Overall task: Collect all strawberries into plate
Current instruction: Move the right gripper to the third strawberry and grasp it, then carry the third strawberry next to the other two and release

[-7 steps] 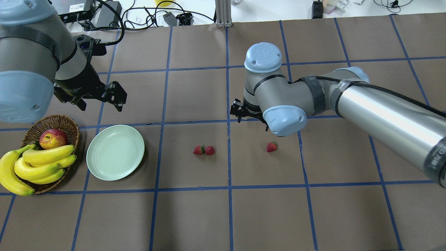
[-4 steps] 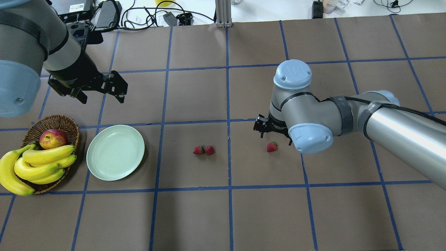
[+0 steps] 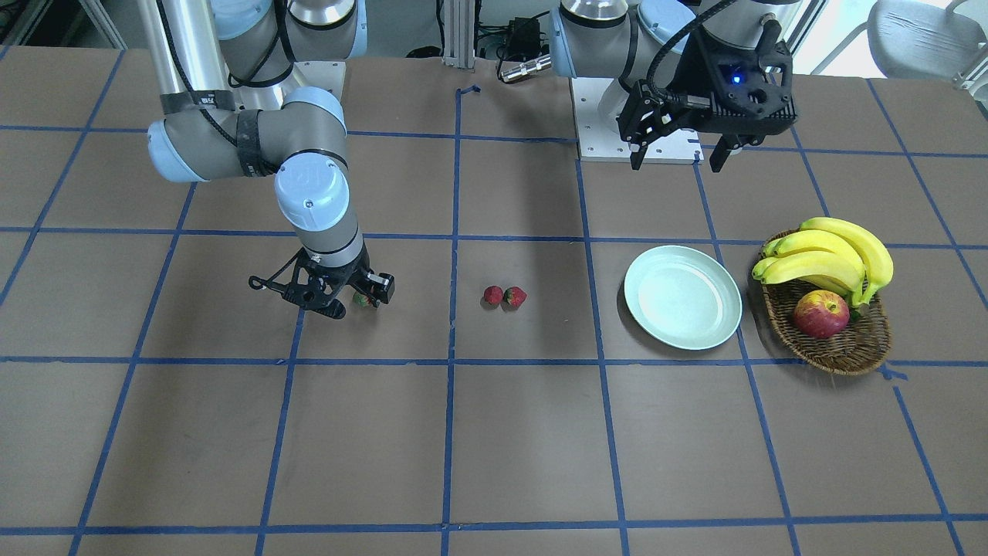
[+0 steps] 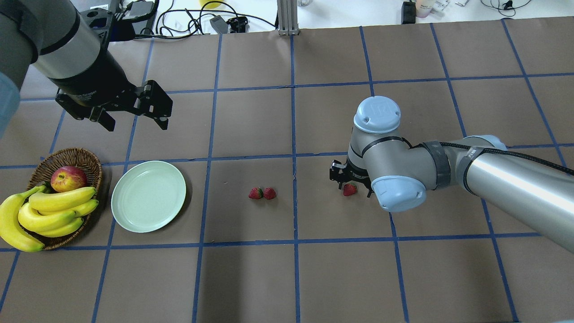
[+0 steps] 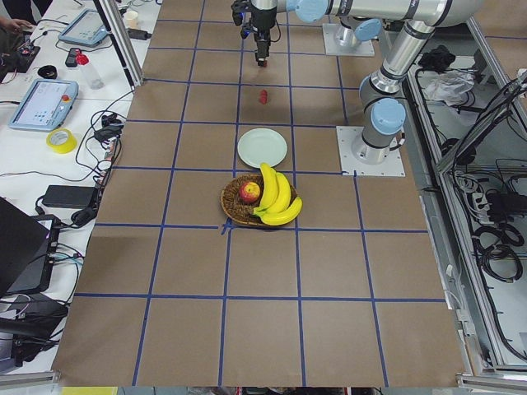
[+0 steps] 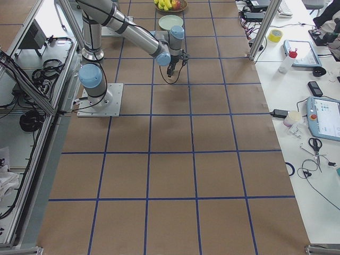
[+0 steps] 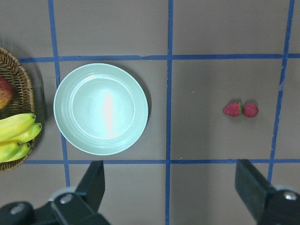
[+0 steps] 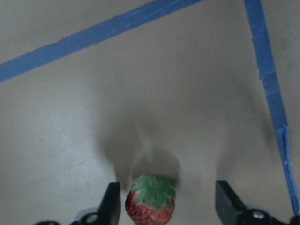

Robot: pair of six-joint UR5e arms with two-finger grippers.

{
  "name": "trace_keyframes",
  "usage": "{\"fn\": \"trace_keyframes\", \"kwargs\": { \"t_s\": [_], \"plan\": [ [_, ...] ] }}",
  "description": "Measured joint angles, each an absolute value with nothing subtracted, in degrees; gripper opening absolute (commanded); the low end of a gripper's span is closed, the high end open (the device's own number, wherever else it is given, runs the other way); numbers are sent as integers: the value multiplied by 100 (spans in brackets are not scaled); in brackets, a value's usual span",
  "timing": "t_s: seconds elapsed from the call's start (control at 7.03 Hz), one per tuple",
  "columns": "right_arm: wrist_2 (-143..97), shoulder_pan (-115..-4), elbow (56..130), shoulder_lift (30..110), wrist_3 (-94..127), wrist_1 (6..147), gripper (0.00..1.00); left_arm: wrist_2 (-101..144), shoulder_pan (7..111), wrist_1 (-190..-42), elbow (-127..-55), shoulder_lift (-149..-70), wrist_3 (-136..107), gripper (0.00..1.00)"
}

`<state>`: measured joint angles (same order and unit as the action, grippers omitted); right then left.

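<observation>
Basket (image 4: 67, 158) with apple (image 4: 68, 178) and bananas (image 4: 49, 211) on the desk (image 4: 251, 278), out to the outer side of the left pincer (image 4: 136, 122). Plate (image 4: 148, 196) just beside the basket, below and ahead of the left pincer, whose wrist view looks straight down on it. Left pincer released, fingers (image 7: 93, 185) wide apart, gripping nothing, hanging high over the desk. Two strawberries (image 4: 269, 193) touch each other on the desk between the two pincers, well apart from the plate, nearer the right pincer (image 4: 350, 183). Right pincer down at desk level, closing, straddling the third strawberry (image 8: 150, 204). The fruit sits between its fingertips (image 8: 112, 206), close to one and with a clear gap to the other, green cap toward the wrist camera. Cannot tell if it touches the near one. All three strawberries lie on the desk, outside the plate
</observation>
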<state>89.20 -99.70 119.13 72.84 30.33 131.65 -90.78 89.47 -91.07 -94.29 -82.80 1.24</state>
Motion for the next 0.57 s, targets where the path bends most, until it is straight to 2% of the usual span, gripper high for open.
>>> {"fn": "trace_keyframes", "kwargs": {
  "t_s": [0.57],
  "plan": [
    [8790, -10098, 11732, 7299, 3191, 13174, 0, -9105, 8982, -9139, -9495, -8290, 122, 100]
  ]
}}
